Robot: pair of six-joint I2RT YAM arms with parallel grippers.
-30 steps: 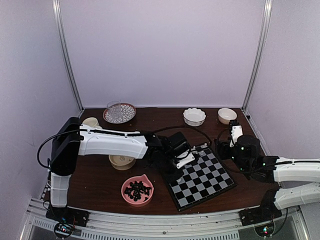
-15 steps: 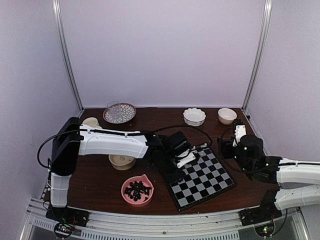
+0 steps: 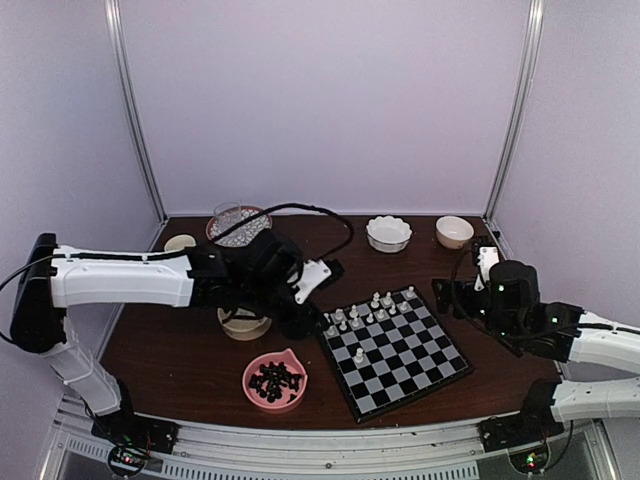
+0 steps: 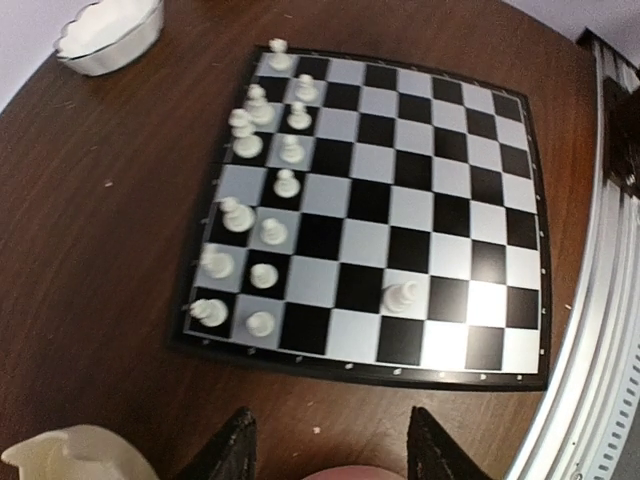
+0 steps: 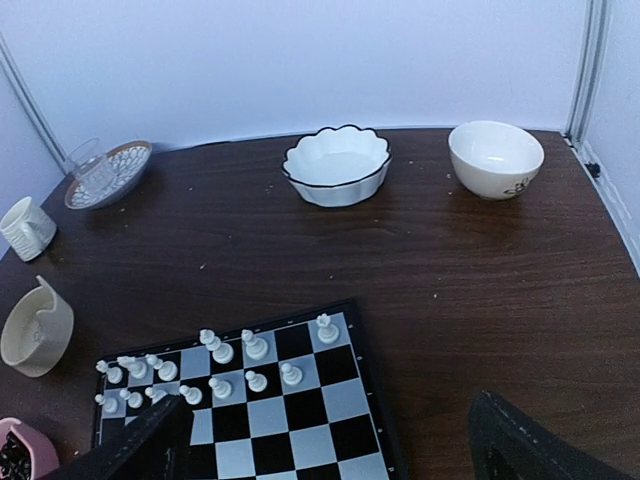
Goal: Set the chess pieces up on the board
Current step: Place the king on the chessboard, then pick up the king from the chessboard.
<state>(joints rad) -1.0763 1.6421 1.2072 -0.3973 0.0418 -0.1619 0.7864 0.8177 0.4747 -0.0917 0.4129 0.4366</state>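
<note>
The board [image 3: 410,355] lies right of centre, checked black and pale. Several cream-white chess pieces [image 3: 365,312] stand in two rows along its far-left edge, and a lone one [image 3: 359,355] stands further in. My left gripper [image 3: 322,275] hovers left of the board, off its edge. In the left wrist view it [image 4: 335,450] is open with nothing between the fingers [image 4: 235,450]; the board [image 4: 430,200] and lone piece [image 4: 400,296] lie ahead. My right gripper [image 3: 455,295] hangs at the board's right corner, wide open [image 5: 335,450] and empty, beside the board [image 5: 320,440] and its pieces [image 5: 220,350].
A pink bowl [image 3: 274,380] of black pieces sits near the front left. A tan cup [image 3: 243,322] stands under the left arm. At the back are a glass on a plate [image 3: 238,226], a scalloped white bowl [image 3: 388,233] and a cream bowl [image 3: 454,231]. A small mug [image 5: 25,228] stands far left.
My left gripper has opened and swung back to the left, off the board, uncovering the white pieces. My right gripper's jaws have spread wider.
</note>
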